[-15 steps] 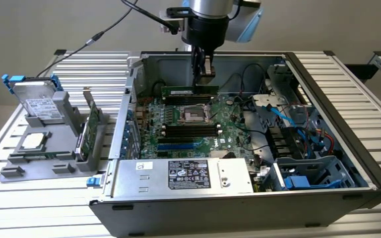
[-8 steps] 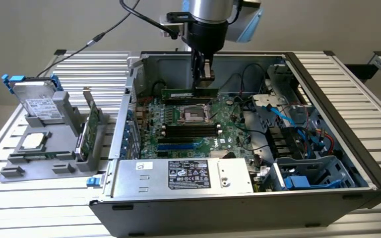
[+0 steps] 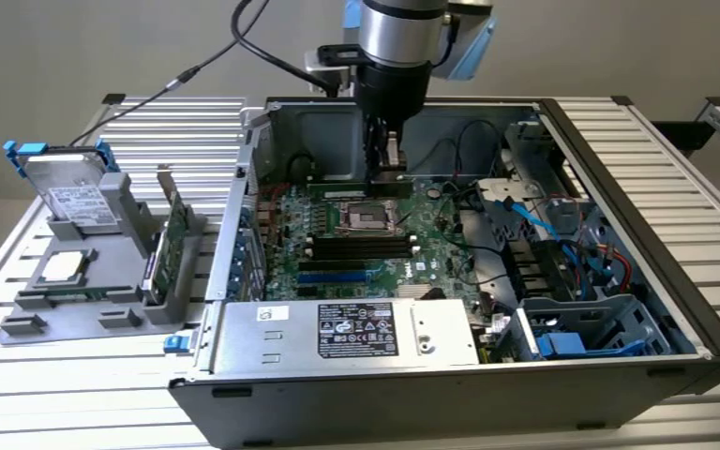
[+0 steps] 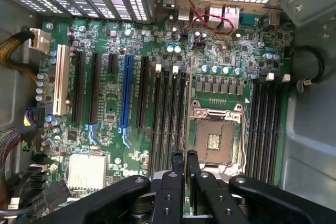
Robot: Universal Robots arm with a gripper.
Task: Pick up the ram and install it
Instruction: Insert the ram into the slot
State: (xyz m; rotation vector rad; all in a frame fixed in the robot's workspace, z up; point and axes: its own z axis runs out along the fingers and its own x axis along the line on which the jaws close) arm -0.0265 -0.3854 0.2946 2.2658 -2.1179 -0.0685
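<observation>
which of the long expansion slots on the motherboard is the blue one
The blue slot is the single coloured one in the row. The black slots flank it on both sides, and the only other non-black one is the white slot at the row's end.

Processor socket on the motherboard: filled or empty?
Empty: the square metal-framed processor socket shows bare gold contacts, no chip.
</observation>
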